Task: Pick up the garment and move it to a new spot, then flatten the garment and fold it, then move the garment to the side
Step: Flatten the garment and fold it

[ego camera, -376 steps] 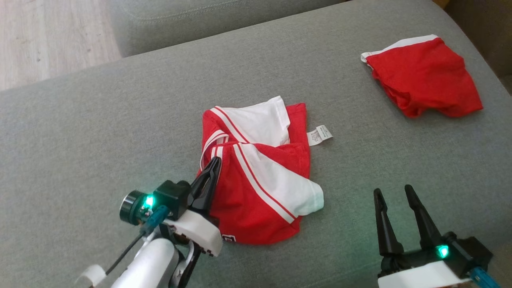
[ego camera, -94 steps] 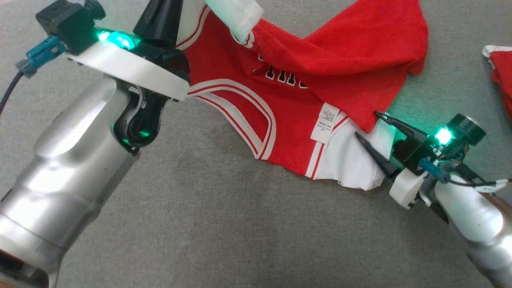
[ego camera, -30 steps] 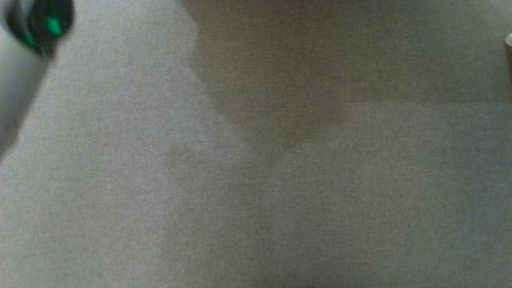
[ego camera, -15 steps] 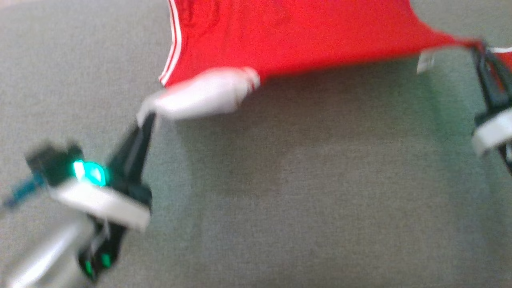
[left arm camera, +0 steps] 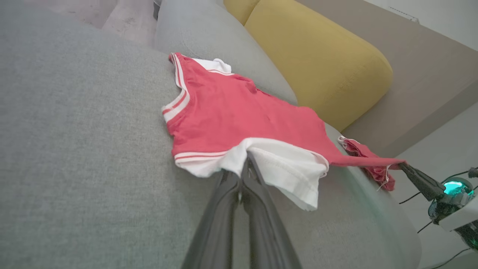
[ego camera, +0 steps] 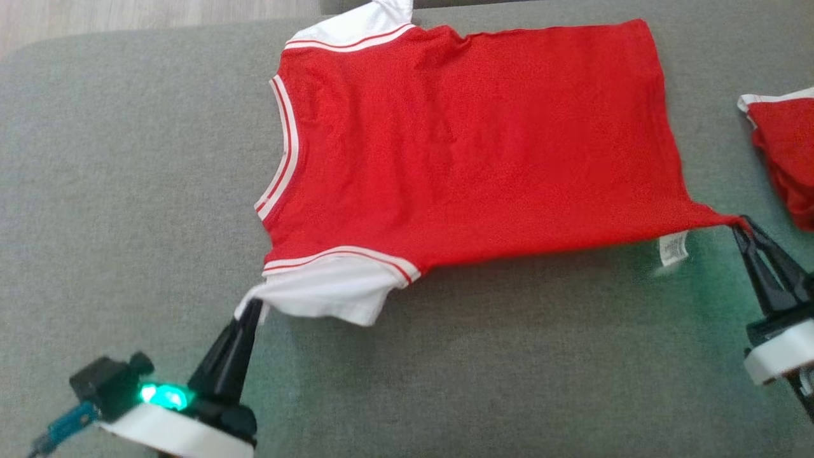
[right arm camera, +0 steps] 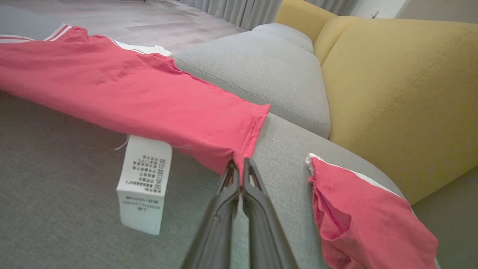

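The garment (ego camera: 470,146) is a red shirt with white sleeves and striped trim, spread out across the grey sofa seat (ego camera: 127,191). My left gripper (ego camera: 251,306) is shut on the edge of its near white sleeve (left arm camera: 280,164) at the lower left. My right gripper (ego camera: 741,222) is shut on the near hem corner at the right, pulling it to a point. That hem corner (right arm camera: 239,157) is pinched between my right fingers, and a white care label (right arm camera: 143,183) hangs beside it. The near edge of the shirt is held slightly above the seat.
A second red garment with a white band (ego camera: 785,152) lies bunched at the right edge of the seat. Yellow back cushions (right arm camera: 403,86) and a grey cushion (right arm camera: 261,71) stand behind. Wooden floor (ego camera: 127,13) lies beyond the far left.
The head camera has swung, so the view shifted. The garment, earlier crumpled and then hanging stretched between my grippers, now lies spread flat on the seat with both grippers still holding it.
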`<state>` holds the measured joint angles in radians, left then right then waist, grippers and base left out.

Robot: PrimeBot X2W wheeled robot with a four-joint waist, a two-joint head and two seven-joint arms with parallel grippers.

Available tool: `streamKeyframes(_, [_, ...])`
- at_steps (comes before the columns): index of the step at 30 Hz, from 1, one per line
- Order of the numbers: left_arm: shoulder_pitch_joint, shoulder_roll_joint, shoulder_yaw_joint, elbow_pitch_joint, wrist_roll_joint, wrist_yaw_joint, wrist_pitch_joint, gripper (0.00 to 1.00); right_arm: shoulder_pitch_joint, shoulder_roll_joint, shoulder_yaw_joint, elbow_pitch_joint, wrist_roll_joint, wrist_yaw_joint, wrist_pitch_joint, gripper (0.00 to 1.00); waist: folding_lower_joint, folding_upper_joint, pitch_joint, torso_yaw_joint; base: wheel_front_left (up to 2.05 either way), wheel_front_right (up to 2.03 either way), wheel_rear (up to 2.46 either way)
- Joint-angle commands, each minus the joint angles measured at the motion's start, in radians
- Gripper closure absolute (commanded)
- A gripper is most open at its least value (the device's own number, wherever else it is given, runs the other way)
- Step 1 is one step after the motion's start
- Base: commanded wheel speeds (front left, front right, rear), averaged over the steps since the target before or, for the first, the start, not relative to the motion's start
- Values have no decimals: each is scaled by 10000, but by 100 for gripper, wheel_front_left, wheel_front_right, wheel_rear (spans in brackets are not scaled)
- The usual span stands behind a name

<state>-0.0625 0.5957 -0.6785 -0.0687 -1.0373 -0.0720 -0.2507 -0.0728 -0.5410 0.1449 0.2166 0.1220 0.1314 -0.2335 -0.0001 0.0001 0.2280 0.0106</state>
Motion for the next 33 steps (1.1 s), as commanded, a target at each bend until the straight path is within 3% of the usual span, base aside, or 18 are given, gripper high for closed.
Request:
streamKeyframes(1, [-662, 155, 561, -235, 104, -89, -110, 100, -275, -324, -89, -287, 18, -7, 27, 100, 1, -1, 45, 6, 0, 0, 0])
streamKeyframes(10, [-3714, -297, 727, 902, 126, -488, 401, 100, -2289, -306, 366, 594, 337, -7, 351, 100, 1, -1, 817, 17, 0, 0, 0])
streamKeyframes(20, [-6657, -758, -143, 2771, 220, -582, 643, 100, -4826, -336, 1731, 2414, 611, -7, 129, 100, 1, -1, 1718, -81, 0, 0, 0])
streamKeyframes(21, [-6785, -817, -246, 2994, 144, -583, 647, 100, -4996, -299, 1849, 2592, 629, -7, 86, 75, 1, -1, 1760, -89, 0, 0, 0])
streamKeyframes(22, [-6907, -855, -375, 3181, 97, -583, 641, 64, -5149, -241, 1932, 2772, 681, -7, 44, 9, 1, -1, 1800, -96, 0, 0, 0])
streamKeyframes(23, [-6994, -897, -468, 3380, 25, -584, 608, 4, -5303, -177, 1956, 2921, 701, -7, -19, 0, 1, -1, 1829, -102, 0, 0, 0])
streamKeyframes(24, [-7058, -948, -516, 3575, -41, -584, 531, 0, -5420, -105, 2010, 3041, 729, -7, -82, 0, 1, -1, 1847, -102, 0, 0, 0])
streamKeyframes(30, [-6691, -1085, -623, 4365, 410, -561, -14, 0, -5503, 295, 1944, 3086, 746, -7, -272, 0, 1, -1, 1629, -141, 0, 0, 0])
streamKeyframes(33, [-6057, -1222, -423, 4567, 1225, 37, -96, 0, -5005, 489, 1614, 2630, 760, -7, -278, 0, 1, -1, 1438, -136, 0, 0, 0])
